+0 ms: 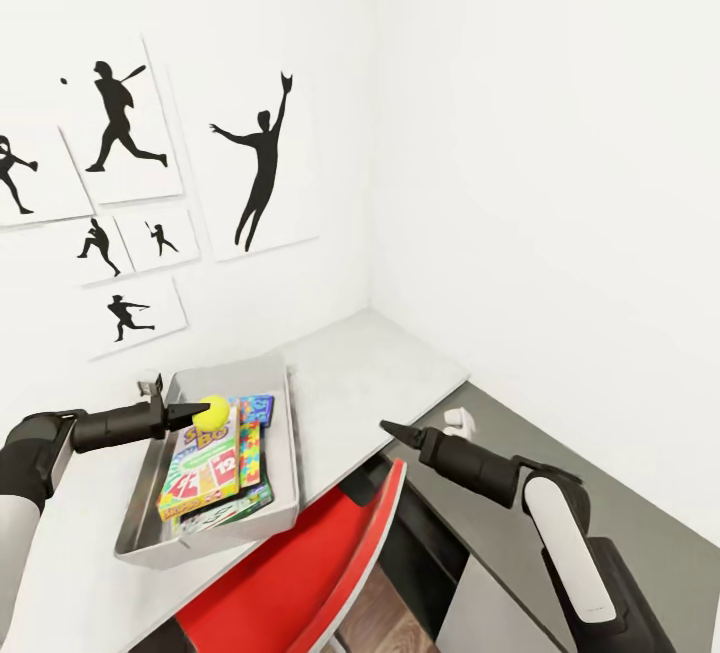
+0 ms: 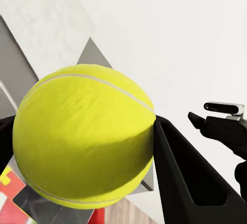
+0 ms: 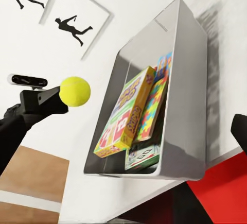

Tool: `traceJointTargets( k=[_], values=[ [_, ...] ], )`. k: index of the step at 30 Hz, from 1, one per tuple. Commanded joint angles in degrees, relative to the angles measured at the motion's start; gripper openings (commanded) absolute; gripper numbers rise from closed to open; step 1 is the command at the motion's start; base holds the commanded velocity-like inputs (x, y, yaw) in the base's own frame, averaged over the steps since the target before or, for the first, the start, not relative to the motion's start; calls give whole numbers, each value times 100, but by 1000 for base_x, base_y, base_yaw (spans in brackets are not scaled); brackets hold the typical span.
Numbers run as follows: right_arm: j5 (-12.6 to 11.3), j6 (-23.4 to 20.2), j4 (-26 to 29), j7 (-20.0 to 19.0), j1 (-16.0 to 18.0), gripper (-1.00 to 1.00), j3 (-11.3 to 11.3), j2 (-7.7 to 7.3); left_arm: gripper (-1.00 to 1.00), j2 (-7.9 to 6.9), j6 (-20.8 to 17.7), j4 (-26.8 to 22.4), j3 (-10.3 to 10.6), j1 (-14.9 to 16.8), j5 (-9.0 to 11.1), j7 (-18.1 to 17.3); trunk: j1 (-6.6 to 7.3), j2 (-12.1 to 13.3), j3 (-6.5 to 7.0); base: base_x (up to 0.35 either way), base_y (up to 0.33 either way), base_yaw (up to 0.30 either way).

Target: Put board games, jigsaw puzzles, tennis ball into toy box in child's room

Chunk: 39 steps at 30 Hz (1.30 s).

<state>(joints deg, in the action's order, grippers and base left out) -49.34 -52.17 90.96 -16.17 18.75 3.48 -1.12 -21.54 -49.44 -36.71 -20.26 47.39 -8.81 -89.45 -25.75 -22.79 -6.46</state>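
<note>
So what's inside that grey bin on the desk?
The toy box holds colourful board games and a jigsaw puzzle, overlapping. Whatever lies beneath them is hidden. The tennis ball is in the left claw above.

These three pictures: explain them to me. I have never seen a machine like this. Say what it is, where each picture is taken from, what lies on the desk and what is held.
It is a simulated two-armed robot. The large picture comes from a camera on its head, looking down over both arms. The other two come from cameras near each arm's fingers.

On the pale grey table stands a grey toy box. Inside lie colourful board games and a jigsaw puzzle. A red chair stands in front of the table.

The left gripper holds the tennis ball over the box; the left wrist view shows the ball close up between the black fingers. The right gripper holds nothing, beside the table.
</note>
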Motion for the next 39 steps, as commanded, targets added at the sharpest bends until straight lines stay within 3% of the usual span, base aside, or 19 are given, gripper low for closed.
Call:
traceJointTargets(
  k=[1,11,27,39],
  values=[
    [38,-13,1,-37,6,100,12,-3,-100,6,-34,-3,-22,7,-60,-55,-4,-13,-13,0,16,1],
    [47,-9,9,-28,6,100,73,-3,-100,1,-32,-3,-31,7,-60,-55,-4,-13,-13,0,117,11],
    [47,-12,13,-27,6,100,144,-3,-100,1,-33,-3,-31,7,-60,-55,-4,-13,-13,17,6,266],
    [47,-12,18,-36,6,100,144,-3,-100,0,-31,-3,-40,7,-60,-55,-4,-13,-13,78,0,34]
  ],
)
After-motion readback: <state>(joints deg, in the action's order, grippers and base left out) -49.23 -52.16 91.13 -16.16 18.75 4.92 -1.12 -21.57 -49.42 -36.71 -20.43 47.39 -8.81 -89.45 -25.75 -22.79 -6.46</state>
